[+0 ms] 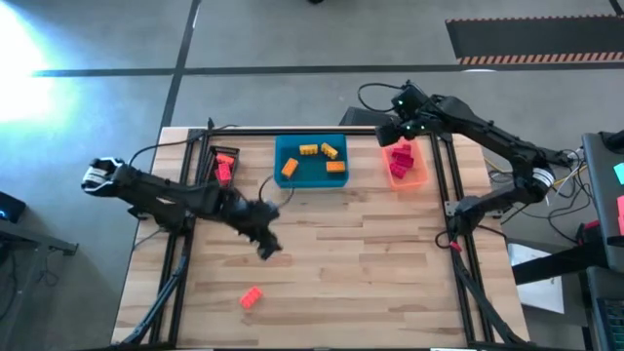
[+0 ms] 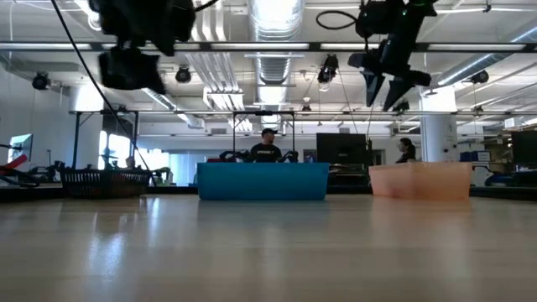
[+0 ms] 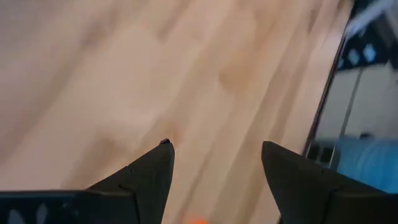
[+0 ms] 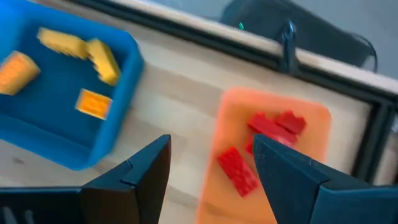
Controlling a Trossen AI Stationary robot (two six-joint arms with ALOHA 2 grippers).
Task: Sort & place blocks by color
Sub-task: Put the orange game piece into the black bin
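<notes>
From above, the wooden tabletop [image 1: 390,253] carries three trays along its far edge. The blue tray [image 1: 310,162] in the middle holds four yellow-orange blocks [image 1: 323,151], lying at mixed angles. The orange tray [image 1: 407,166] to its right holds the red blocks [image 1: 400,162], heaped together. The black tray [image 1: 223,164] on the left holds pink-red blocks [image 1: 223,172], the farthest lying crosswise and the nearer ones running near to far. One loose red block [image 1: 251,297] lies alone on the near left of the tabletop, its long axis slanting. The left end effector [image 1: 267,246] hangs over mid-table, well apart from that block. The right end effector [image 1: 397,134] hovers at the far edge of the orange tray.

Low view now: all three trays show side-on, but their walls hide every block. The right end effector [image 2: 388,88] hangs high, its fingers apart, with nothing between them. People stand in the room behind.

Left wrist view: the left end effector [image 3: 214,163] stands wide and empty over bare wood.

Right wrist view: the right end effector [image 4: 211,158] is wide, holding nothing, above the red blocks [image 4: 267,130]. One studded red block [image 4: 237,169] lies slantwise. The yellow-orange blocks [image 4: 93,102] show in the blue tray [image 4: 127,93].
</notes>
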